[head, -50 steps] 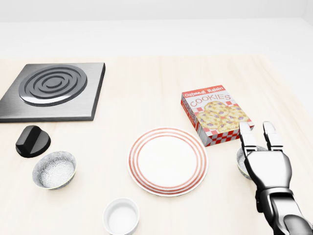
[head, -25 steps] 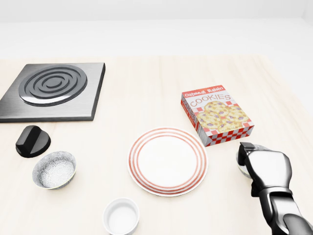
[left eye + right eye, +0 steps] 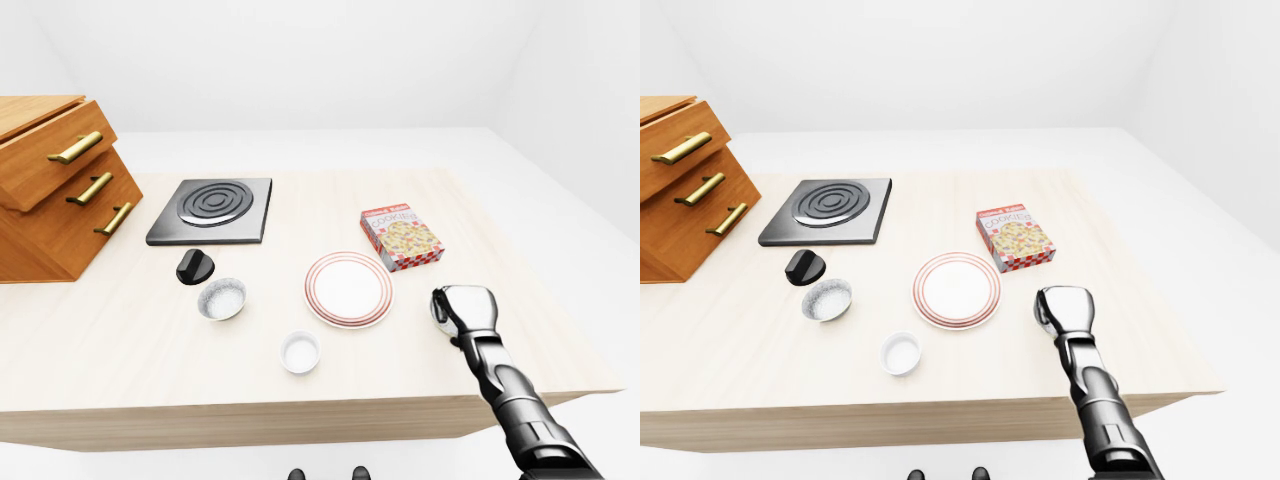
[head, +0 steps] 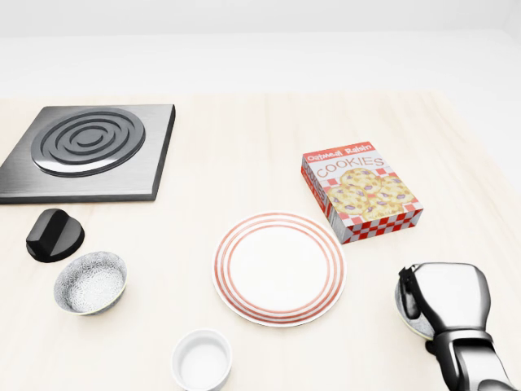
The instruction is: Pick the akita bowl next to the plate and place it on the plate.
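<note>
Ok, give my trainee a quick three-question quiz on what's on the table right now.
1. True or false: the cookie box lies on the plate.
2. In the head view, which thing sits just off the plate's lower left? A: black knob. B: small white bowl. C: hotplate.
3. Fill in: the right hand, to the right of the plate, has its fingers closed on the ____.

Key: 1 false, the box lies on the table, up and to the right of the plate. 2 B. 3 akita bowl.
</note>
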You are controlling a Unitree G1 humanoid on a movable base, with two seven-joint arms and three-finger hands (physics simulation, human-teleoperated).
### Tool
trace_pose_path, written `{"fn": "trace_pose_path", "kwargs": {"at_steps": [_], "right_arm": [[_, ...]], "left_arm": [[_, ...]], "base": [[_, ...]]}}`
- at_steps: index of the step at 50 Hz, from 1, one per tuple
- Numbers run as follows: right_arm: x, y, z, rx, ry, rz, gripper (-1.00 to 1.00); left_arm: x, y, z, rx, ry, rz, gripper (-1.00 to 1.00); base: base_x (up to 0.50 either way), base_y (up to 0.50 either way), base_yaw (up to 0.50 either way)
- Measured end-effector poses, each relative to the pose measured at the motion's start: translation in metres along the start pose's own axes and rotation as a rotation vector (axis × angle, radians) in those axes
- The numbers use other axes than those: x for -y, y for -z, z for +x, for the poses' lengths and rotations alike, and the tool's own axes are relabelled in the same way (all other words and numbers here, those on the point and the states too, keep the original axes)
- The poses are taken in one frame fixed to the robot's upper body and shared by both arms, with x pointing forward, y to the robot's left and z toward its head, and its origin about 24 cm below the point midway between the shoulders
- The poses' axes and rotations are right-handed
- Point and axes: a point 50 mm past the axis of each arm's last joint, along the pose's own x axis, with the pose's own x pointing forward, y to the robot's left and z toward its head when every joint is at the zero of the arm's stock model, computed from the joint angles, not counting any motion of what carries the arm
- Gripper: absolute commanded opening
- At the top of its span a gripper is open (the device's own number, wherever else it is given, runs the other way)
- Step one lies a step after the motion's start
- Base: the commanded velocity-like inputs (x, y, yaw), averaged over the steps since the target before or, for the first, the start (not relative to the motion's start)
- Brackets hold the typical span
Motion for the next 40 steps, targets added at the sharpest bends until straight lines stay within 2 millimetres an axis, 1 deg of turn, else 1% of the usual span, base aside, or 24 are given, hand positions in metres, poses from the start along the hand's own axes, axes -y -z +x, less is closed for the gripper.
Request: {"fn": "trace_pose_path", "kwargs": {"at_steps": [7,14,33,40], "right_arm": [[0.01,-0.004,-0.01,0.019,0.042,0.0,-1.0],[0.025,-0.006,-0.014,0.024,0.082,0.005,-1.0],[0.066,-0.011,-0.015,0.028,0.155,0.023,-1.0],[0.077,-0.015,-0.015,0.037,0.163,0.032,-1.0]], "left_arm": [[0.0,0.0,0.0,0.001,0.001,0.001,1.0],[0.0,-0.001,0.0,0.004,0.002,0.003,1.0],[0.001,0.0,0.0,0.002,0.001,0.008,1.0],[0.0,0.0,0.0,0.001,0.001,0.009,1.0]], "base": [[0.0,0.0,0.0],[0.0,0.0,0.0],[0.0,0.0,0.0],[0.0,0.0,0.0]]}}
